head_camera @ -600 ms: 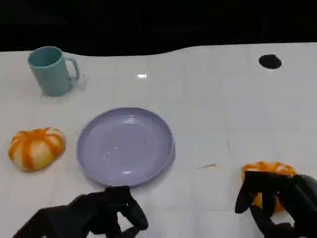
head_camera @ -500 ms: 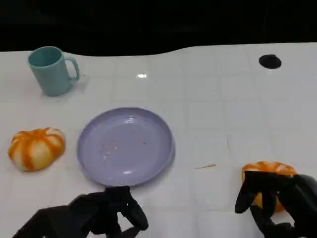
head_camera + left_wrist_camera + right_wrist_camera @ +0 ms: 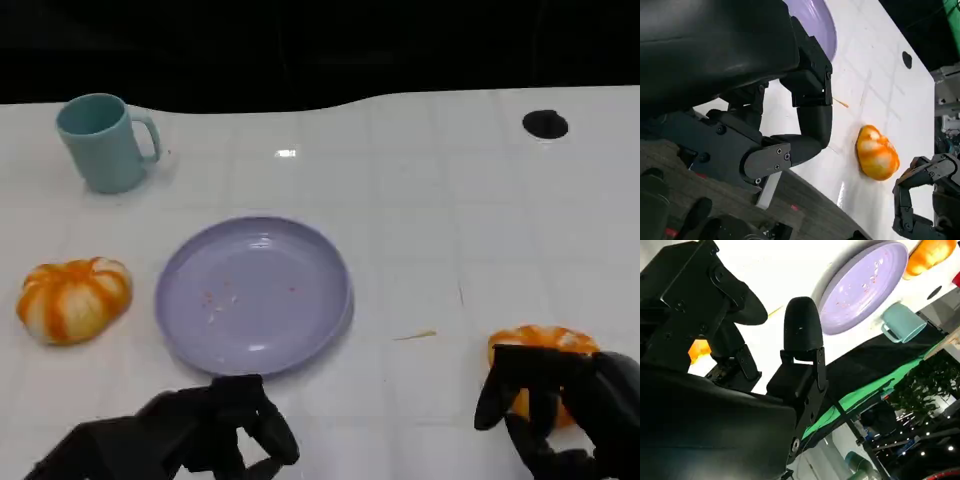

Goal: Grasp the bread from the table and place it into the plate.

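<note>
Two orange-and-white bread rolls lie on the white table. One bread sits left of the lilac plate. The other bread lies at the front right, with my right hand just in front of it, fingers nearly closed above its near side. In the left wrist view a gap shows between this bread and my right hand. My left hand hovers near the plate's front rim, its fingers curled in and holding nothing. The plate holds only a few crumbs.
A teal mug stands at the back left. A small black spot marks the table at the back right. A thin sliver lies between the plate and the right bread. The table's far edge meets a dark background.
</note>
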Robot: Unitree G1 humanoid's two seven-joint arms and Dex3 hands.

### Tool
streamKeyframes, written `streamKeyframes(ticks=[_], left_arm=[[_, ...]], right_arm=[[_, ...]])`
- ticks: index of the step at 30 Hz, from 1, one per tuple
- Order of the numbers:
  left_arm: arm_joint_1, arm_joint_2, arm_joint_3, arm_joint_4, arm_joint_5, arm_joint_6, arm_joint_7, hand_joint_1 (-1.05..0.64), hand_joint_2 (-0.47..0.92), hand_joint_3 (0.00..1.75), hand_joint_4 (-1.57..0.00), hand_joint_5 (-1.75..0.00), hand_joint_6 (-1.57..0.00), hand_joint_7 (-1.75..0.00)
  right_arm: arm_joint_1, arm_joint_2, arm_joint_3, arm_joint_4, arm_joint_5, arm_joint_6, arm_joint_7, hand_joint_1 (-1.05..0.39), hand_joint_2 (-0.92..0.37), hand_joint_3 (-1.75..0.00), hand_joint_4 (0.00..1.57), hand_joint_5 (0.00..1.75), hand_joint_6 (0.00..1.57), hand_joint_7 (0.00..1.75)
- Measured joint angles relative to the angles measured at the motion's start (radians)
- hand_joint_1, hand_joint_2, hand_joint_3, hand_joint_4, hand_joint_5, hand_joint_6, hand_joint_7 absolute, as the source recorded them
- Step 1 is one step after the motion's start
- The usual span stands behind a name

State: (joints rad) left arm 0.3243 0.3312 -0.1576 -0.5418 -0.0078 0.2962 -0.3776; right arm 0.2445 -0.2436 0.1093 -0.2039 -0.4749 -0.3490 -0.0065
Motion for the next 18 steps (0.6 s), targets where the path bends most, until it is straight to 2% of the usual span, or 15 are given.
streamKeyframes(ticks=[9, 13, 15, 16, 18], left_arm=[[0.001, 0.006, 0.000, 0.000, 0.000, -0.001, 0.000, -0.35, 0.80, 0.72, -0.63, -1.75, -0.60, -1.44], [0.001, 0.009, 0.000, 0.000, 0.000, -0.001, 0.000, -0.35, 0.80, 0.72, -0.62, -1.75, -0.60, -1.44], [0.001, 0.010, 0.001, 0.000, -0.001, -0.001, 0.000, -0.35, 0.80, 0.72, -0.63, -1.75, -0.60, -1.44], [0.001, 0.010, 0.001, 0.000, -0.001, -0.001, 0.000, -0.35, 0.80, 0.72, -0.63, -1.75, -0.60, -1.44], [0.002, 0.010, 0.001, -0.001, -0.002, 0.000, 0.000, -0.35, 0.80, 0.72, -0.63, -1.75, -0.60, -1.44]], right_arm=[[-0.001, 0.000, 0.000, 0.000, -0.002, 0.000, 0.000, 0.03, -0.20, -1.43, 0.92, 1.70, 0.91, 1.22], [0.001, 0.004, -0.001, -0.017, -0.004, 0.014, 0.000, 0.03, -0.23, -1.34, 0.84, 1.71, 0.91, 1.02], [0.003, 0.007, -0.002, -0.044, -0.013, 0.030, 0.000, 0.02, -0.23, -1.29, 0.83, 1.63, 0.91, 0.94], [0.003, 0.009, -0.003, -0.057, -0.016, 0.040, 0.000, -0.01, -0.22, -1.25, 0.83, 1.48, 0.91, 0.88], [0.005, 0.009, -0.005, -0.086, -0.033, 0.066, 0.000, -0.05, -0.23, -1.19, 0.83, 1.32, 0.90, 0.80]])
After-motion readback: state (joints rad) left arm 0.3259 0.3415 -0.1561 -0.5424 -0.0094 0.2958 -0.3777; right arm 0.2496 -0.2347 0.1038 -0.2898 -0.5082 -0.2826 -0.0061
